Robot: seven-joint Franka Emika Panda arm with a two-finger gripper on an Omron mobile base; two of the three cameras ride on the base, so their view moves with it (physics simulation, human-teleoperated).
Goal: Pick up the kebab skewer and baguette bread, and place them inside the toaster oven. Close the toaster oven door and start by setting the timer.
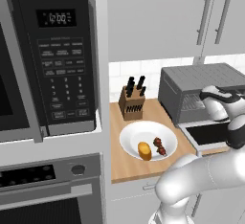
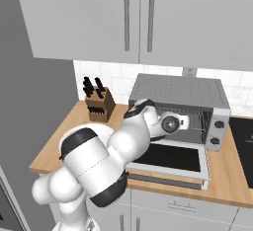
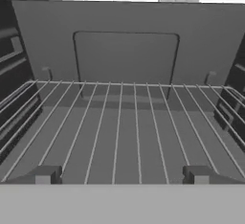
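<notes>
- The grey metal toaster oven [image 1: 201, 82] with its ribbed top stands on the light wooden worktop [image 1: 139, 168], against the white tiled wall.
- Its wide drop-down toaster oven door [image 2: 170, 158], dark glass in a light grey frame, lies folded down flat in front of the cavity.
- The arm's hand reaches in over that door at the oven's mouth; the tool [image 3: 122, 174] has its two dark tips standing wide apart with nothing between them, just above the wire rack [image 3: 119, 127].
- The rack is bare, with the grey back wall of the cavity behind it.
- A round white plate [image 1: 131, 141] sits on the worktop left of the oven, near the door's edge.
- On it lie the stubby golden-orange baguette bread [image 1: 144, 151] and, just beside it on the right, the thin kebab skewer [image 1: 160, 146] with dark red meat chunks.
- A brown wooden knife block [image 1: 131, 103] with black handles stands behind the plate.
</notes>
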